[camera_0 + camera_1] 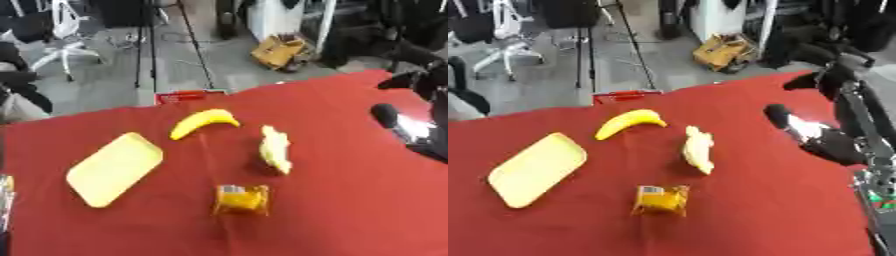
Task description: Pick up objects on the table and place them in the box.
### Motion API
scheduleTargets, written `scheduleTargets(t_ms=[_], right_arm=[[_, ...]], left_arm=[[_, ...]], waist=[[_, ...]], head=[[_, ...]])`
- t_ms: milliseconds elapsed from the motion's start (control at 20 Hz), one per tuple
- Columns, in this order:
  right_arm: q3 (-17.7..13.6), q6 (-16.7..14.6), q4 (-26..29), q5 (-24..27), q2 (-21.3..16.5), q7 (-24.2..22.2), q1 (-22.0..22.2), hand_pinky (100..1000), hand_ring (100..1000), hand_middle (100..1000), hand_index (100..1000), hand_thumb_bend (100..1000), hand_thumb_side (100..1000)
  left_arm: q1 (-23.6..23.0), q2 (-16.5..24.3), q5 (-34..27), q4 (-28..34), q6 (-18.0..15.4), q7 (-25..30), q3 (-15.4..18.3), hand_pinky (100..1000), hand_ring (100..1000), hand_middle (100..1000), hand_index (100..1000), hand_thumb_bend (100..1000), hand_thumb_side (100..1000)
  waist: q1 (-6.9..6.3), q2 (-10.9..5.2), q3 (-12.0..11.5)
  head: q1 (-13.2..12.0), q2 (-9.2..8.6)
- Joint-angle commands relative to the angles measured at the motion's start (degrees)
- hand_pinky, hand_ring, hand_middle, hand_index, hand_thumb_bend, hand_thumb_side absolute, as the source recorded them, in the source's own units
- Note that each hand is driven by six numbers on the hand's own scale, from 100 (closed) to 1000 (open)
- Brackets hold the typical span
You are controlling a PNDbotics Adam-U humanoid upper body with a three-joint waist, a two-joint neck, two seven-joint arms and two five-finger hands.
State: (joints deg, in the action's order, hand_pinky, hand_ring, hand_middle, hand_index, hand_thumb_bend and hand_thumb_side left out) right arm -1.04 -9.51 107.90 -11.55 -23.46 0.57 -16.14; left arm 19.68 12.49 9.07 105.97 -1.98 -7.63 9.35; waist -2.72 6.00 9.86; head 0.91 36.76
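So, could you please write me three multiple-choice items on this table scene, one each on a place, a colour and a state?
1. Where does the banana lie relative to the tray?
A. On the tray
B. Beyond the tray, toward the table's far edge and further right
C. Nearer the camera than the tray

2. What colour is the cloth?
A. Red
B. Blue
C. Green

3. What state is the tray in?
A. Stacked with fruit
B. Flat on the cloth with nothing on it
C. Held by the right hand

Answers:
1 B: the banana sits apart from the tray, nearer the far edge.
2 A: the whole tabletop shows red.
3 B: its yellow surface is bare, and the right hand is off near the table's right side.
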Motion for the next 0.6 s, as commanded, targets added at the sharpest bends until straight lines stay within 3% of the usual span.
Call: scheduleTargets(t_ms=[50,600], right_arm=[[-0.42,0.0,1.3,-0.36,-1.25,-0.14,-0.64,738,648,841,946,702,584],[-0.33,0.0,1.35,-0.33,-1.38,-0.29,-0.77,738,648,841,946,702,582]], left_arm=[[0.49,1.24,-0.17,1.0,0.0,0.13,0.33,627,621,759,832,648,1000],[0.48,1.36,-0.2,0.99,-0.01,0.25,0.28,627,621,759,832,648,1000]], waist=[[0.76,-0.69,-0.05],[0.76,-0.75,-0.04]], head=[[-0.14,0.02],[-0.17,0.07]])
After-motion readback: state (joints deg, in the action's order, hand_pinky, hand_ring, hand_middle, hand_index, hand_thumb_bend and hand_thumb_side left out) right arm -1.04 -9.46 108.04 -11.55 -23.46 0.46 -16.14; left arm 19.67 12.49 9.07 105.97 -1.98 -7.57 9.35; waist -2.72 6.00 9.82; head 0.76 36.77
